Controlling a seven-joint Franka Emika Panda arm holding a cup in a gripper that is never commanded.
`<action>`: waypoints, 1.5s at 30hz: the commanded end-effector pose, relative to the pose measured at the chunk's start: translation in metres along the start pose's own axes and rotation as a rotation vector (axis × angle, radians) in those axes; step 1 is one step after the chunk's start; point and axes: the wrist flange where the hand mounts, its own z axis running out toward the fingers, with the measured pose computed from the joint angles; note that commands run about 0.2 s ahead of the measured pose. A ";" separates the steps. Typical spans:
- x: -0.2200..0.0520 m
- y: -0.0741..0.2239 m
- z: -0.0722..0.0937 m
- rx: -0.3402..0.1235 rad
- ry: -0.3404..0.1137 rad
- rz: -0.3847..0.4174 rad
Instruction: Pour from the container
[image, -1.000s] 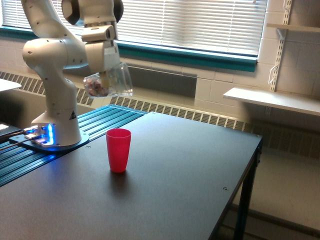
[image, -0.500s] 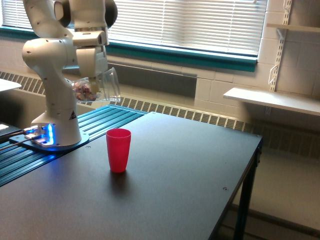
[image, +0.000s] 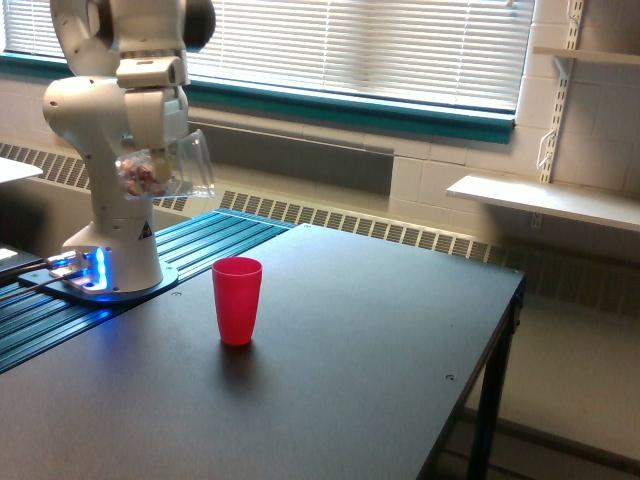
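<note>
So the end effector is tough to read here: its fingers are lost behind the clear cup and against the white arm, so I can't actually see the jaw gap. What I can say is that it's closed around the clear cup, since the cup hangs in the air right under the wrist with nothing else touching it. The cup is tipped well over on its side, mouth toward the exterior view's right, and there's a little clump of reddish-brown bits sitting at its closed end. Can't make out what the bits are, too small and blurry. The top of the arm is cut off by the frame edge.

Count-wise: one arm, one clear cup, one red cup. The red cup stands upright on the dark surface, well apart from the clear one, which is up high and off toward the exterior view's left, over by the arm's base. The base has a blue glow at it. Behind everything there's a window with blinds and a wall shelf.
</note>
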 end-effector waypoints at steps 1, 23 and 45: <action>-0.021 0.002 0.016 -0.015 -0.039 -0.095; -0.003 -0.031 0.027 -0.112 -0.067 -0.492; 0.006 -0.075 0.073 -0.116 -0.163 -0.611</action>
